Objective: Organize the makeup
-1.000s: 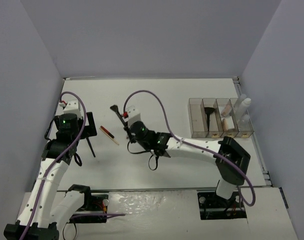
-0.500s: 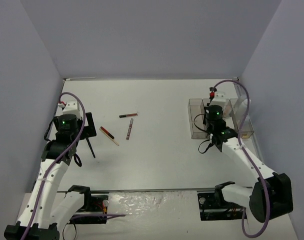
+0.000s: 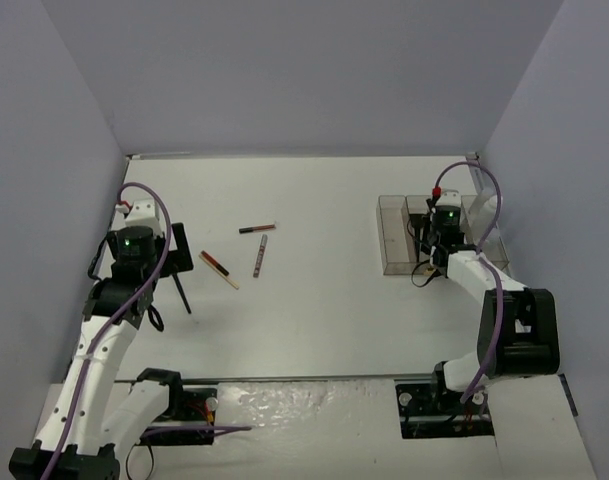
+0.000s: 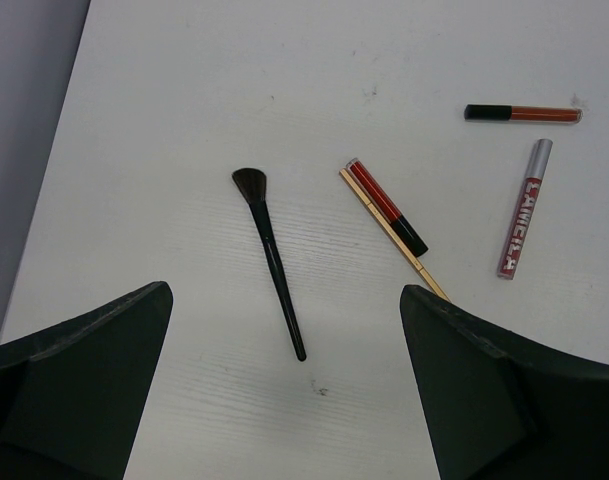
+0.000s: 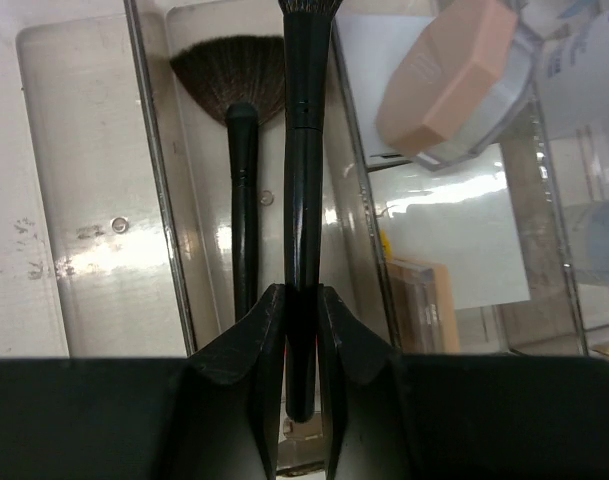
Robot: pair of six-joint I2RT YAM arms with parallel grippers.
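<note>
Black-handled brush (image 5: 304, 150) is pinched at its handle by the right gripper (image 5: 302, 300), jaws nearly closed on it, over the organizer (image 5: 149, 200) compartment where a fan brush (image 5: 242, 130) is laid. The handle is seen close to the divider on its right. It should be lowered parallel to the dividers, nudged off that wall, and released only once inside. Left gripper (image 4: 286, 300) is spread wide, empty, above a loose brush (image 4: 269, 250) and lip tubes (image 4: 519, 220) on the table (image 4: 184, 80).
</note>
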